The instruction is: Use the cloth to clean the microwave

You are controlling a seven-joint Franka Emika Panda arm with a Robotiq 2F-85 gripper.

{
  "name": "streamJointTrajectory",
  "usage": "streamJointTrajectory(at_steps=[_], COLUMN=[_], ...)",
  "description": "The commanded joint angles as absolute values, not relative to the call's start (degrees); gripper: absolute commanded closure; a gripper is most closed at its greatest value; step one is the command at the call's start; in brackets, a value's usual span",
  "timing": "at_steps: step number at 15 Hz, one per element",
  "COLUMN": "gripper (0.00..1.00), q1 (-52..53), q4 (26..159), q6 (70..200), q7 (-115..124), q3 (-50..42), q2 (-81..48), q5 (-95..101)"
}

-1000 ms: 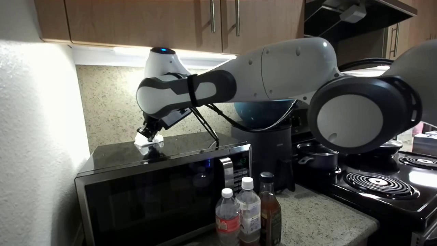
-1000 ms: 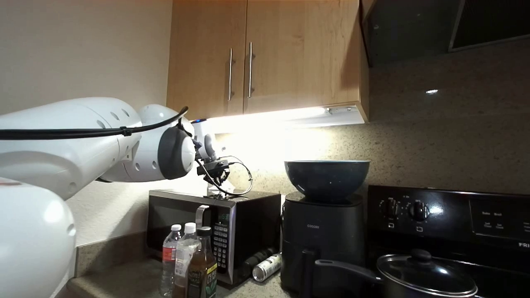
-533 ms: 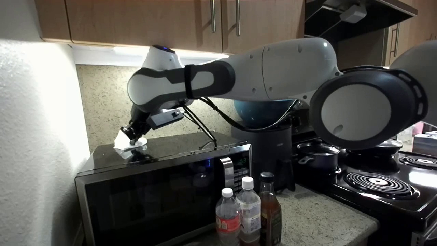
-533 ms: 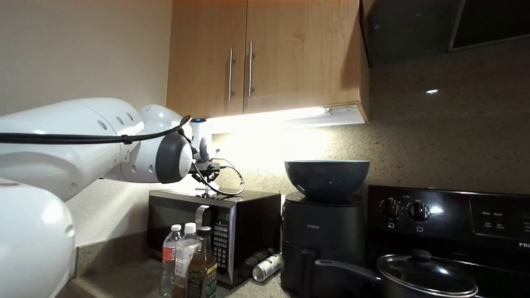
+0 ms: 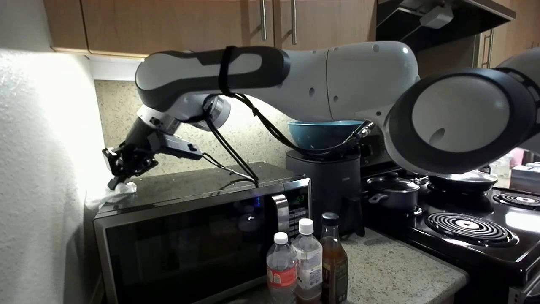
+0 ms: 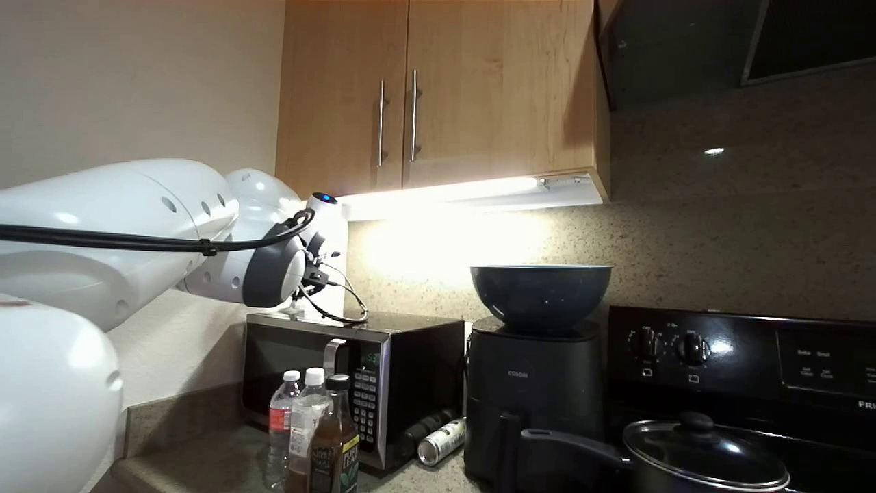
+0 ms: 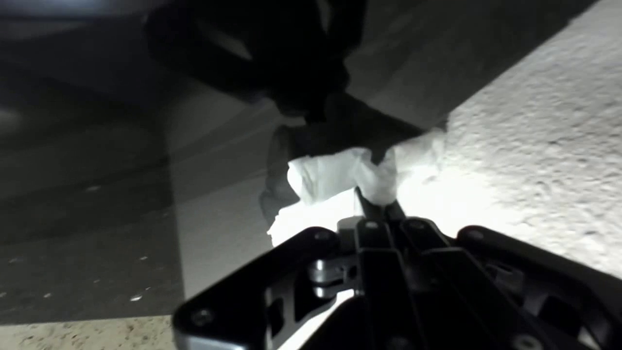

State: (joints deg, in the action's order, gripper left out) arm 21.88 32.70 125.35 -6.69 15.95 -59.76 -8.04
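cloth (image 7: pixel 342 175) lies bunched and white on top of the microwave (image 5: pixel 185 249), over on the side that faces the edge of the tabletop (image 5: pixel 384 266) by the wall (image 5: pixel 42 190), so close that i can't tell whether cloth and wall touch. the gripper (image 7: pixel 378 201) slants down to it with its jaws pressed together on a fold of the cloth, and the glossy top throws back a dark reflection of both. the arm (image 5: pixel 350 84) holds its wrist out above the microwave, black cables (image 6: pixel 137 241) running along it.

the microwave takes up the back corner of the tabletop, green digits (image 6: pixel 370 358) lit. three bottles (image 5: pixel 309 259) stand upright and close together between it and the tabletop's front edge: two clear ones with white caps, the one nearer the wall wearing a red label, then a brown one with a dark cap. near the tabletop's edge by the stove (image 5: pixel 485 207) stands the fryer (image 6: pixel 534 390), a blue bowl (image 6: pixel 540 298) sitting on it. a can (image 6: pixel 438 445) lies on its side between fryer and microwave. on the stove is a lidded pot (image 5: pixel 392 199). a light (image 6: pixel 438 193) glows under the cabinet (image 6: pixel 499 89), brightening the backsplash (image 6: pixel 410 263) behind.
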Motion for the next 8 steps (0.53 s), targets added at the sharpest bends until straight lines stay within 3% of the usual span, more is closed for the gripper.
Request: streamJointTrajectory(at_steps=[1,5,6,8], gripper=[0.67,0.44,0.62,0.48], q1=[19.8,19.7,21.9,21.8], q4=[37.3,38.2,33.8,34.3], q6=[117.8,115.4,120.4,120.1], q7=[-0.9,10.4,5.5,8.2], q3=[18.8,18.3,18.6,18.6], q2=[-53.4,-52.4,-58.7,-58.4], q5=[-12.4,-13.5,-12.0,-12.0])
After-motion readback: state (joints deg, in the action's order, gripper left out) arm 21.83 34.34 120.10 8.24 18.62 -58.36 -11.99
